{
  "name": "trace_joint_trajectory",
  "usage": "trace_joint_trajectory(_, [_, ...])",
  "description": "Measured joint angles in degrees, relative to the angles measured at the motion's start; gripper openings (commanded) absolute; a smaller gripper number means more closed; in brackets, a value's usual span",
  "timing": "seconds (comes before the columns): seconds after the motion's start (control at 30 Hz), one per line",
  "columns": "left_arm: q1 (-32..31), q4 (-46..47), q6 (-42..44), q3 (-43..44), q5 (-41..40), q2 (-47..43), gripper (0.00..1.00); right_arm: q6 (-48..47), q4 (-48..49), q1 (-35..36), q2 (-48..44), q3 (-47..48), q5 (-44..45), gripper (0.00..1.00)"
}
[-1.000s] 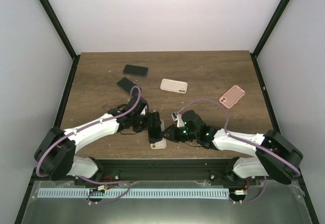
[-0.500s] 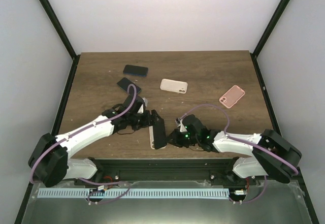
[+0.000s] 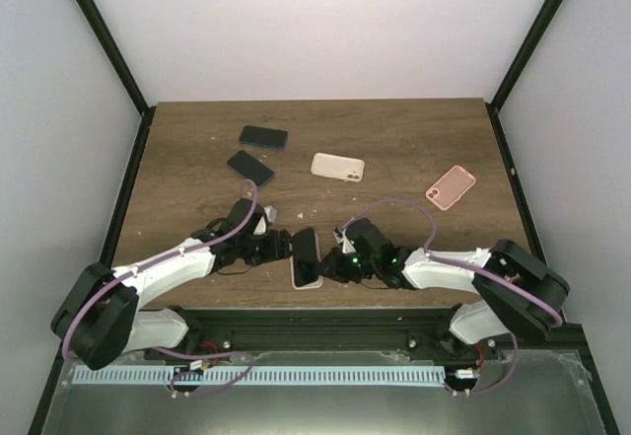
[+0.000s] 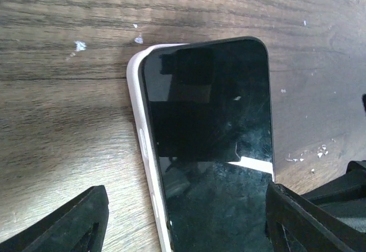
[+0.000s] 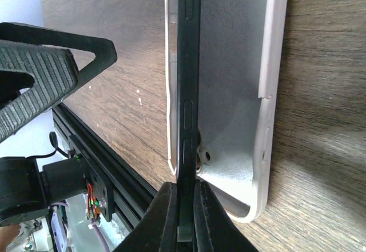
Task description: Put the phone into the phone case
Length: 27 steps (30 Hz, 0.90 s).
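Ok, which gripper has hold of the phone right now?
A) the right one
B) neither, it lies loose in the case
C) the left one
A: the right gripper is pinched shut on the long edge of the phone above the white case, while the left gripper stands open to either side of it.

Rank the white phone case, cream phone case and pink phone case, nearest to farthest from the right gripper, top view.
1. White phone case, under the held black phone, at the right gripper.
2. Cream phone case, table centre.
3. Pink phone case, far right.
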Motion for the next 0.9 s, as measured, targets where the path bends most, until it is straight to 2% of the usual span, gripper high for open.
trace_joint_trajectory(0.27, [0.15, 5.64, 1.27, -1.64, 3.52, 3.34, 0.68, -0.31, 0.85, 0.07, 2.78, 0.74, -1.31, 0.02])
trace_joint_trajectory(0.67, [0.15, 8.59, 2.60, -2.03, 4.81, 6.91, 0.61, -1.55, 1.46, -0.04, 4.85, 1.51, -2.40, 0.03])
trace_joint_trajectory(0.8, [0.15, 8.87, 2.95, -2.32, 4.79, 6.97, 0.60, -2.25, 1.20, -0.04, 4.96, 1.66, -2.36, 0.11])
trace_joint_trajectory(0.9, [0.15, 8.92, 3.04, -2.38, 4.76, 6.97, 0.58, -3.13, -0.66, -0.04, 5.35, 2.62, -2.01, 0.21])
